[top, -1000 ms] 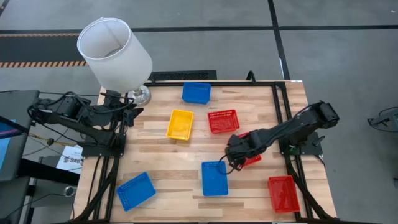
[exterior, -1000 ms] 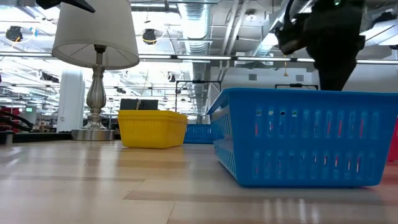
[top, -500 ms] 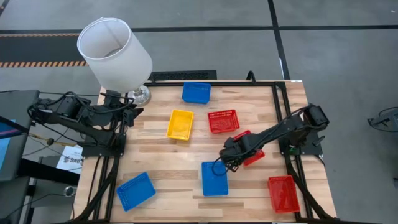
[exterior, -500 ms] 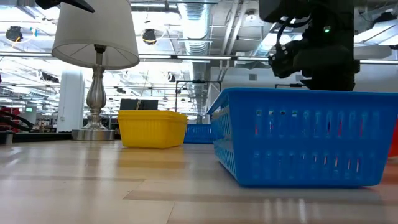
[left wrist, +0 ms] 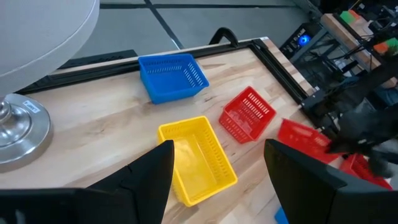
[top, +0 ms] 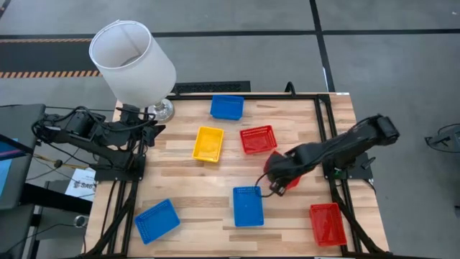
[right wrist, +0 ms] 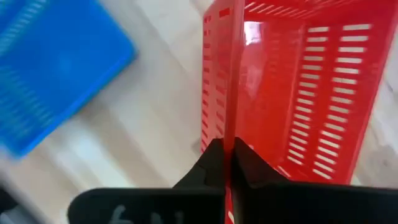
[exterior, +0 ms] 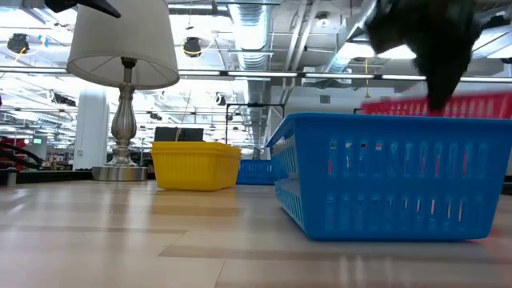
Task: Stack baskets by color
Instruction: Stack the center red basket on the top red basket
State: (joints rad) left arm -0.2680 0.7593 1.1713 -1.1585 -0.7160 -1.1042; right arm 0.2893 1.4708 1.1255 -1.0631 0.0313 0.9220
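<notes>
My right gripper (top: 277, 180) is shut on a red basket (right wrist: 298, 93) right of the table's middle. The arm hides most of that basket from above; in the low view its rim (exterior: 432, 106) shows above the near blue basket (top: 248, 206). On the table rest another red basket (top: 258, 139), a yellow one (top: 208, 143), a blue one (top: 227, 106) at the far edge, a blue one (top: 157, 219) at the near left and a red one (top: 327, 224) at the near right. My left gripper (left wrist: 219, 149) waits open, raised, at the far left by the lamp. My right gripper pinches one side wall of the red basket at its rim (right wrist: 234, 118), one finger inside the basket and one outside. The fingers (right wrist: 211, 163) come from above, pointing down. The basket hangs from them, raised off the table.
A lamp with a white shade (top: 131, 54) and a metal base (top: 162, 109) stands at the far left corner. Black frame rails (top: 323, 129) run along the table's right side. Bare wood lies in the near middle, between the two blue baskets.
My right gripper dipped toward the near left onto the loose red basket, took hold of its wall, then rose and went toward the table's right edge. The red basket has come up with it; its rim now stands above the blue basket's rim.
</notes>
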